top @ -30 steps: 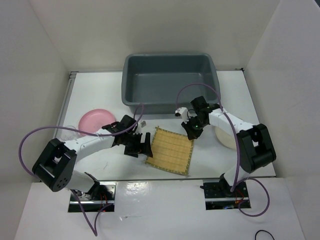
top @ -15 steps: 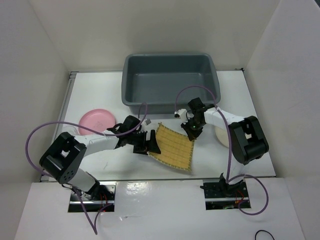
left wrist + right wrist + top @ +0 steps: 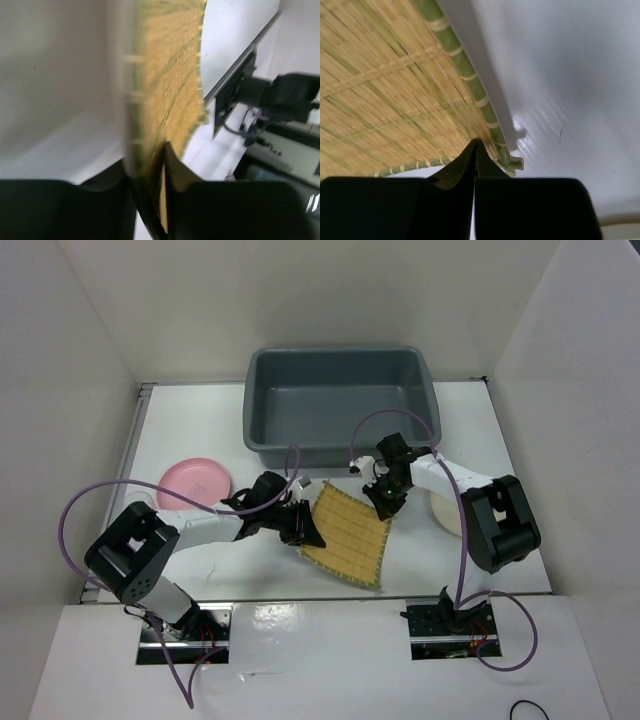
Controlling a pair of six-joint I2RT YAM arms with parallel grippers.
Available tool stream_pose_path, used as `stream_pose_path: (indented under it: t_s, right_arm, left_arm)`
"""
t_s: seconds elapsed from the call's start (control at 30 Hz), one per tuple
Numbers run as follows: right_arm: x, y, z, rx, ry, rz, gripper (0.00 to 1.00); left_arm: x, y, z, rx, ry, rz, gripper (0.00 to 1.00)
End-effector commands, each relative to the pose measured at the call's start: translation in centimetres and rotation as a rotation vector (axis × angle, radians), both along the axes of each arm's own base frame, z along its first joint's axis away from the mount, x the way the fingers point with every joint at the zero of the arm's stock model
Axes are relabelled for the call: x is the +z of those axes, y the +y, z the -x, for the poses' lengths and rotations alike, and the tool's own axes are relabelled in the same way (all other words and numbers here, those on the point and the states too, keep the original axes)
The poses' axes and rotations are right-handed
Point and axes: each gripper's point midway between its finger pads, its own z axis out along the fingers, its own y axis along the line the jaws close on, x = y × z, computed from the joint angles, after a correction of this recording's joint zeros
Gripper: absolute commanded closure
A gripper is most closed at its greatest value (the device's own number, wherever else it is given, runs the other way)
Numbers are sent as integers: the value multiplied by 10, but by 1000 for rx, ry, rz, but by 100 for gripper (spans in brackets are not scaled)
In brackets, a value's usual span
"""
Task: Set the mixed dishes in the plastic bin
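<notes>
Two sets of fingers are on the one mat. The square yellow bamboo mat (image 3: 348, 535) sits on the table (image 3: 190, 430) just in front of the grey bin (image 3: 335, 351), outside its near wall and turned at a slant to it.

My left fingers (image 3: 298, 526) meet the mat's left edge, in front of the bin's middle. On the left wrist camera the mat (image 3: 170, 75) runs down into the narrow gap between the two dark fingers (image 3: 200, 210). That picture is blurred, but they look clamped on the weave.

My right fingers (image 3: 385, 502) are at the mat corner nearest the bin's right end. On the right wrist camera they (image 3: 530, 210) are pressed together to a point over the mat's green-bound edge (image 3: 380, 90), pinching it beside the corner. That edge throws a shadow on the table, so it hangs raised.

Front-left of the bin lies the pink bowl (image 3: 195, 483), well apart from the mat. Front-right of the bin lies the cream plate (image 3: 443, 515), partly behind my right arm.
</notes>
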Motion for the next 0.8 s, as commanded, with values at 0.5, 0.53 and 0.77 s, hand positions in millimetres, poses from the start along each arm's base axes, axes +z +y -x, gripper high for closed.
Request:
stream_pose_path:
  t_s: [0.5, 0.53, 0.77]
  right_arm:
    - [180, -71, -42, -345, -668, -50, 100]
    - [205, -93, -37, -428, -766, -17, 100]
    - [209, -172, -30, -794, -832, 84, 92]
  left_arm:
    - [153, 16, 38, -44, -250, 140, 100]
    - [168, 16, 36, -40, -267, 170, 100]
    - [316, -5, -13, 41, -486, 404, 100]
